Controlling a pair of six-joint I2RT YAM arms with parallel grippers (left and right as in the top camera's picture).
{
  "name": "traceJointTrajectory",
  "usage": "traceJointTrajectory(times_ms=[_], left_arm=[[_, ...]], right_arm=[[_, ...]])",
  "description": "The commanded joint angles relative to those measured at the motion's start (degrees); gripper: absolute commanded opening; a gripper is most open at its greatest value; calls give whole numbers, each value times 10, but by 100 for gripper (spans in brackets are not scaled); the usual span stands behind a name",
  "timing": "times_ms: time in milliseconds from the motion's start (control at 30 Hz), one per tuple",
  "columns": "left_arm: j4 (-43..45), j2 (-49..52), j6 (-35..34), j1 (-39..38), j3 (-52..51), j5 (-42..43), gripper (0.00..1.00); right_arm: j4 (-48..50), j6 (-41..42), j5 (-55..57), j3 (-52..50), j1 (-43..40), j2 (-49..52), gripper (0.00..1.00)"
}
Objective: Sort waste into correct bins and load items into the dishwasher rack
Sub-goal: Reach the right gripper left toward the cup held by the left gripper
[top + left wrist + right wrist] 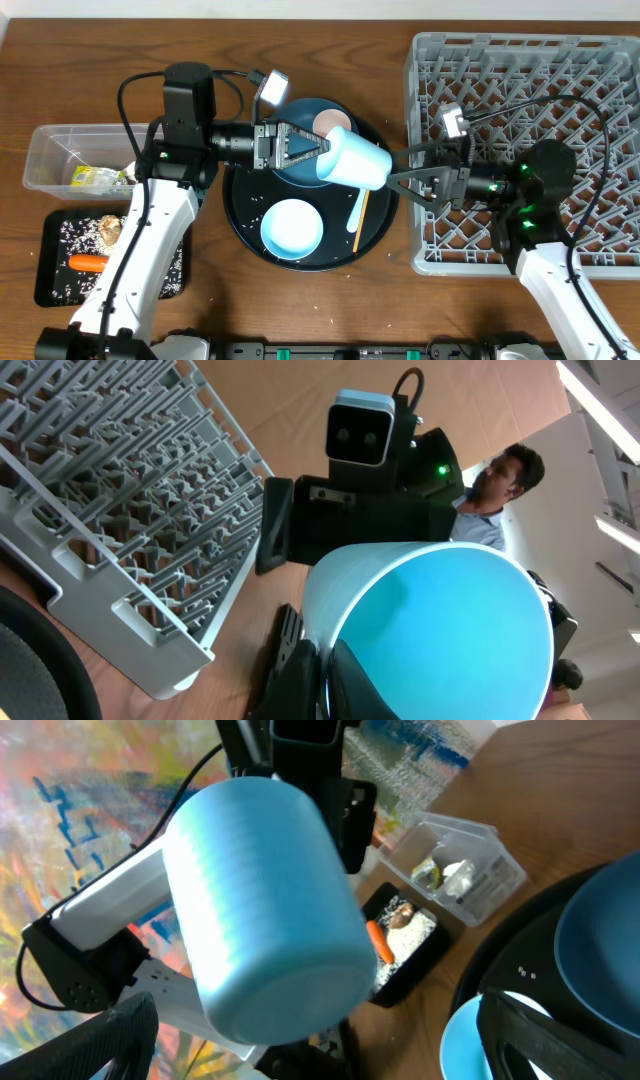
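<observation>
My left gripper (320,150) is shut on the rim of the small light-blue cup (355,160) and holds it on its side above the round black tray (250,245). In the left wrist view the jaws (325,670) pinch the cup's wall (450,610). My right gripper (395,178) is open, with its fingers on either side of the cup's base (260,910) and not touching it. The pink cup (330,122) stands on the dark blue plate (300,110). The bowl (292,228), white spoon (355,208) and chopstick (361,215) lie on the round tray. The grey rack (560,70) is at the right.
The clear tub (60,150) at the left holds the yellow-green wrapper (95,178) and a white tissue (460,875). The shallow black tray (60,260) below it holds the carrot (88,263), brownish scraps (108,228) and rice grains.
</observation>
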Motion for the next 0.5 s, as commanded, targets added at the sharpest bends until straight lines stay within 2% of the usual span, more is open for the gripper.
traceJointTrajectory(times_ms=[0,200,467], left_arm=[[5,-1,-5,-2,9,1,6],[5,-1,-5,-2,9,1,7],[5,-1,-5,-2,9,1,7]], right_arm=[[21,6,18,10,24,1,96],[66,11,19,10,42,1,92],[72,-2,30,10,64,1,89]])
